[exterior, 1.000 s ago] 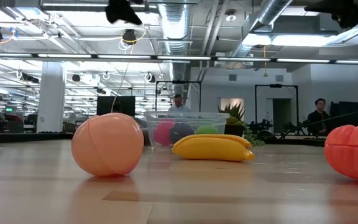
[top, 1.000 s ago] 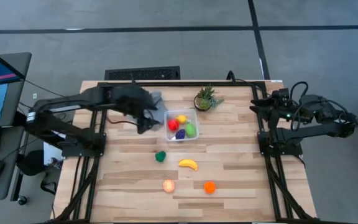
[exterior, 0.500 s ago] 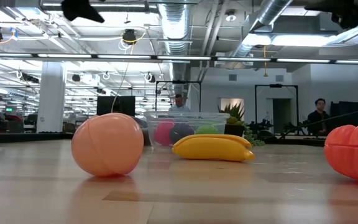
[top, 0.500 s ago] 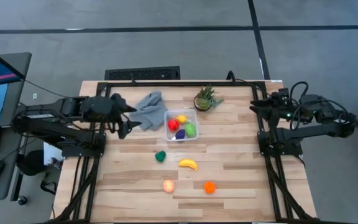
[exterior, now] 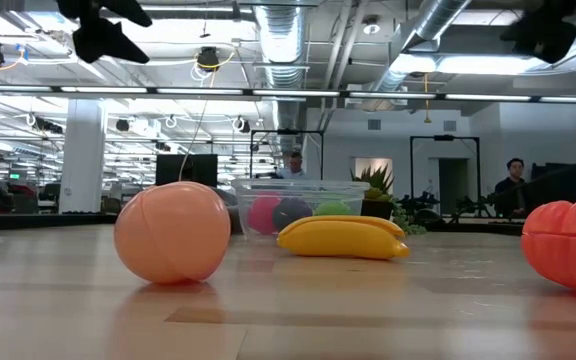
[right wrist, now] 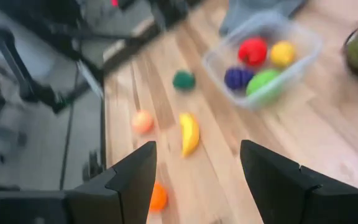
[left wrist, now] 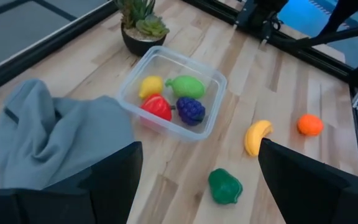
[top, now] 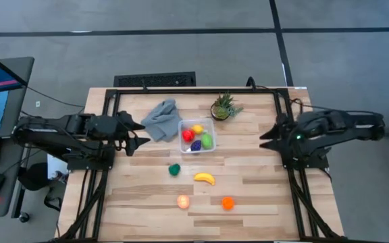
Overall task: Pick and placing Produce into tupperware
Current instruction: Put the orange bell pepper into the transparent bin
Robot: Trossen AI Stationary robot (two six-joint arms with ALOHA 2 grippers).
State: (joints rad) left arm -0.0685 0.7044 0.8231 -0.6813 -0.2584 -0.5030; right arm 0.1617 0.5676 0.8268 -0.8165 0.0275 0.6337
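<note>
The clear tupperware [top: 197, 125] stands mid-table and holds a red [left wrist: 157, 107], a yellow [left wrist: 151, 86], a purple [left wrist: 191, 110] and a light green piece [left wrist: 185, 85] of produce. On the bare wood toward the near edge lie a dark green piece [top: 174, 169], a banana [top: 204, 178], a peach piece [top: 183, 201] and an orange one [top: 228, 202]. My left gripper [top: 137, 138] hovers open, left of the tupperware and high above the table [exterior: 103, 30]. My right gripper [top: 265, 135] hovers open over the table's right side. Neither has anything between its fingers.
A crumpled grey cloth [top: 161, 119] lies against the tupperware's left side. A spiky potted plant [top: 224, 106] stands just behind the tupperware. Dark frame rails run along the table's left [top: 103, 169] and right [top: 292, 182] edges. People stand in the room beyond the table.
My left gripper has drawn back from over the cloth beside the tupperware toward the table's left edge, sinking a little and rolling. My right gripper has swung from the right rail out over the table and tipped downward. No produce has moved.
</note>
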